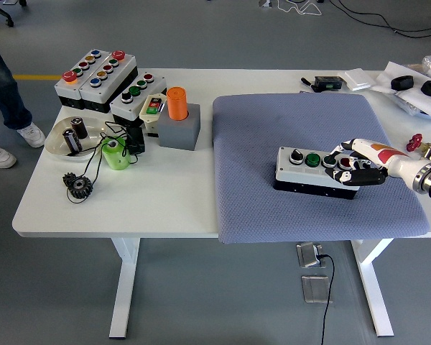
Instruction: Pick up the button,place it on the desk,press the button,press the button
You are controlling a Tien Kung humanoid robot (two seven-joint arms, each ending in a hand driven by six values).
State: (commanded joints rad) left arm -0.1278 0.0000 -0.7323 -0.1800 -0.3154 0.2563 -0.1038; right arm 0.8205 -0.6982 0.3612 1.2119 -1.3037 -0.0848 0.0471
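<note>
While the button box (pixel 317 171) sits flat on the grey-blue mat (pixel 273 194), right of centre in the frame, I read the pick-and-place part as done and a press as the step in hand. My right hand (pixel 353 167) comes in from the right edge and lies over the box's right end, fingers curled down with a fingertip (pixel 339 159) on or just above the buttons there; it grips nothing. I cannot tell whether a button is actually depressed. I judge the mat is there to keep the box from sliding under the push. At upper left, the spare control boxes (pixel 97 75) and an orange cylinder (pixel 176 103) stand close together. My left hand is out of frame.
</note>
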